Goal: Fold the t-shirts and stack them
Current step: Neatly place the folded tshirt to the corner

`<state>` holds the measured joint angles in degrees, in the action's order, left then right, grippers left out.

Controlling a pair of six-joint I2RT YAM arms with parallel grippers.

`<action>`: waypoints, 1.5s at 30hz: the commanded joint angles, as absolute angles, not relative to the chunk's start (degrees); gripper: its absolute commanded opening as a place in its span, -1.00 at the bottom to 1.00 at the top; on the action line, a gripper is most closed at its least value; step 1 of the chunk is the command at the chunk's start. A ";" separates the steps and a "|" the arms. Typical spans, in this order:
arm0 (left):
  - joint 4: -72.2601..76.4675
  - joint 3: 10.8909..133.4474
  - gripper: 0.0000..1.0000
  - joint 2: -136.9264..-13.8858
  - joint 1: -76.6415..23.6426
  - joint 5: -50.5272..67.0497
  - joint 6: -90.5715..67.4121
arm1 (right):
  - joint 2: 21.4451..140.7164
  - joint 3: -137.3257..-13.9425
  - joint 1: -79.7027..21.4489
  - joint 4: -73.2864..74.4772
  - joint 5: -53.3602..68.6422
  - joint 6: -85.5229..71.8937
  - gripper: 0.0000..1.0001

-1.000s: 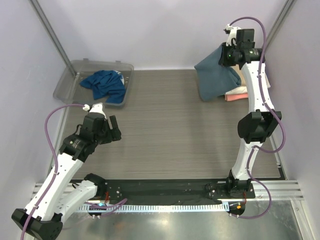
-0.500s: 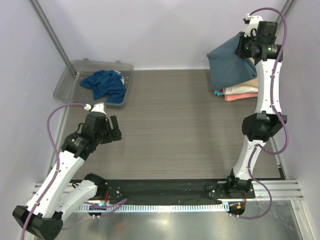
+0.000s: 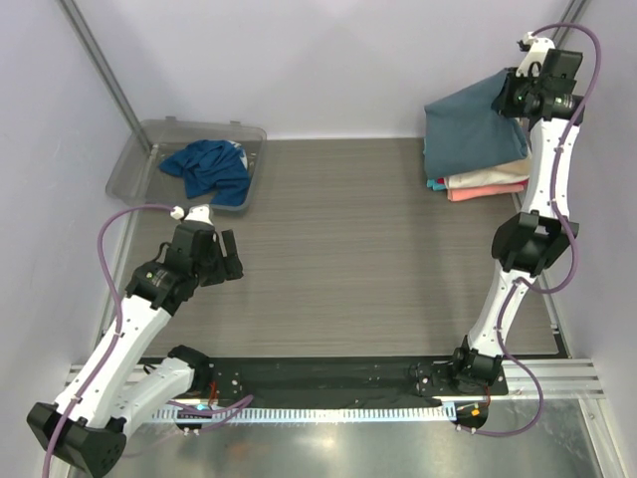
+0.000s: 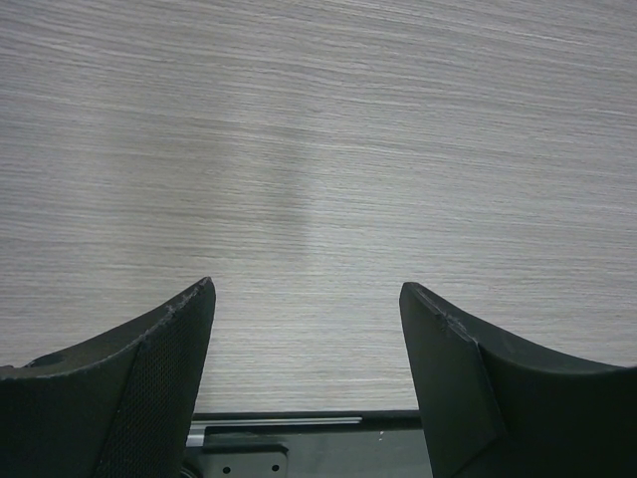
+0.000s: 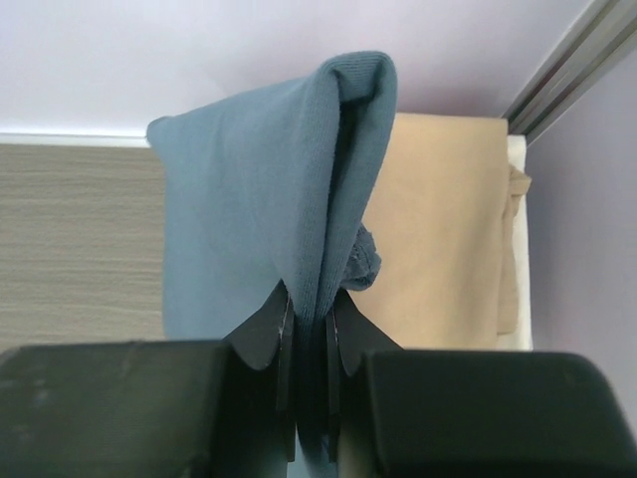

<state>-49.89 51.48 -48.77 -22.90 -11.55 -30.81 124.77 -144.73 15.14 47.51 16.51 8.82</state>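
Note:
My right gripper (image 3: 518, 95) is shut on the folded slate-blue t-shirt (image 3: 470, 127), held high at the far right so it drapes over the stack of folded shirts (image 3: 488, 185). In the right wrist view the slate-blue shirt (image 5: 259, 189) is pinched between the fingers (image 5: 261, 334), with the tan shirt (image 5: 438, 239) on top of the stack below it. The teal-blue shirt (image 3: 209, 167) lies crumpled in the clear tub (image 3: 139, 149) at the far left. My left gripper (image 3: 231, 257) is open and empty over bare table (image 4: 318, 149).
The stack sits in the far right corner against the back wall (image 3: 328, 60) and a metal frame post (image 5: 572, 60). The tub stands at the far left next to another post (image 3: 105, 75). The black base rail (image 3: 318, 378) runs along the near edge.
My right gripper has carried the slate-blue shirt to the right and farther back, from left of the stack to over it. The left arm has barely moved.

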 commanded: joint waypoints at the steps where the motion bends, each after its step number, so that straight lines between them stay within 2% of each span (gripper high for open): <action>1: -47.99 51.33 0.51 -49.04 -22.94 -12.39 -30.41 | 125.67 -147.83 16.61 38.94 18.02 8.09 -0.98; 14: -48.08 51.24 0.49 -51.85 -23.03 -12.30 -30.59 | 134.73 -143.79 21.35 25.59 12.48 8.97 -0.98; 18: -48.16 51.15 0.48 -51.86 -23.38 -12.83 -30.85 | 137.37 -140.28 22.15 15.51 10.64 8.00 -0.97; 25: -48.51 51.15 0.48 -52.82 -23.82 -13.45 -31.03 | 143.70 -140.54 22.32 7.57 12.82 10.90 -0.89; 28: -48.51 51.15 0.47 -53.00 -23.82 -13.45 -31.11 | 144.84 -138.96 22.32 4.75 13.45 10.90 -0.59; 31: -48.51 51.24 0.47 -53.09 -23.82 -13.45 -31.11 | 145.02 -138.43 22.32 4.48 12.57 10.20 -0.10; 32: -48.43 51.24 0.47 -52.82 -23.82 -13.36 -31.03 | 144.58 -138.17 22.32 4.48 12.05 9.93 0.13; 35: -48.34 51.15 0.47 -52.39 -23.91 -13.18 -31.03 | 141.43 -135.54 22.32 2.73 8.54 7.91 0.41; 38: -48.25 51.06 0.47 -51.59 -23.91 -12.75 -30.94 | 136.24 -132.46 22.32 0.27 5.29 5.81 0.59; 42: -47.90 50.98 0.47 -49.93 -23.91 -12.39 -30.85 | 129.21 -130.26 22.50 -1.58 -5.25 2.29 0.74; 45: -47.81 51.06 0.47 -49.05 -23.91 -12.30 -30.76 | 123.85 -129.03 22.85 -1.32 -6.33 -2.62 0.87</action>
<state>-49.89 51.16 -50.48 -23.62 -12.38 -31.00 136.11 -128.49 22.24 5.19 -0.43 3.29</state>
